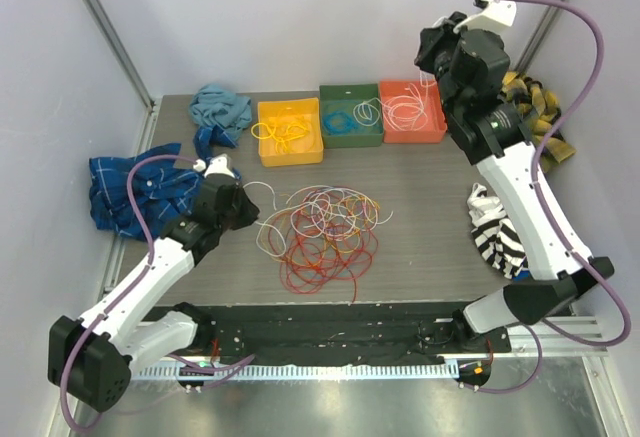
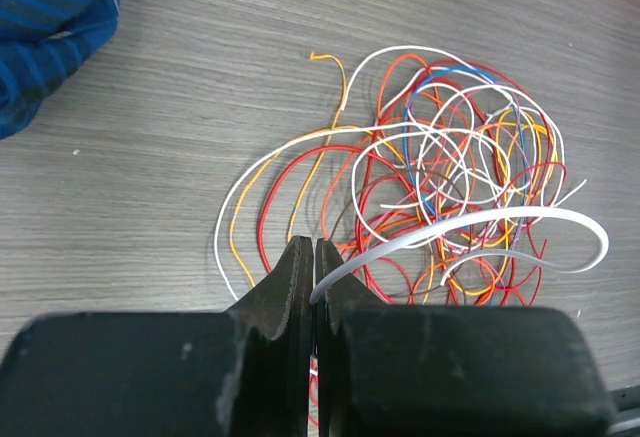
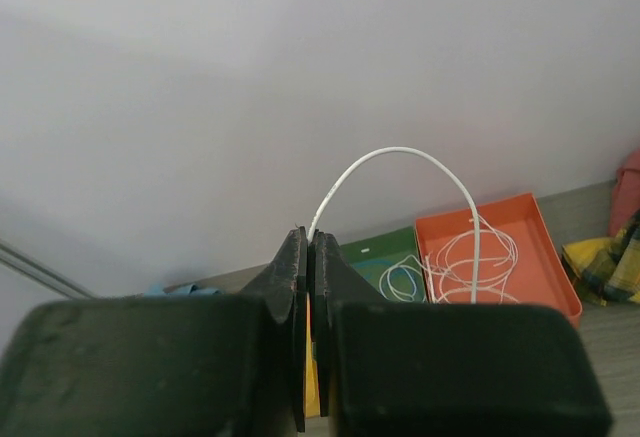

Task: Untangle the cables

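**Top view.** The cables (image 1: 325,232) lie tangled mid-table (image 1: 430,217). The left gripper (image 1: 245,212) sits at their 9 o'clock, and the right gripper (image 1: 432,62) is raised at 1 o'clock, over the orange tray (image 1: 437,135).

**Left wrist.** The jaws pinch a white cable (image 2: 480,222) at the heap's 7 o'clock.

**Right wrist.** The jaws pinch a white strand (image 3: 400,154) that arches down toward the tray.

The wires look light, springy and snag-prone, so free ends seem the best hold.

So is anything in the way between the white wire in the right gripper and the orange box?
No, nothing visible. The right gripper holds the white wire pinched, and it arcs freely down into the orange box, its end among other white wires there.
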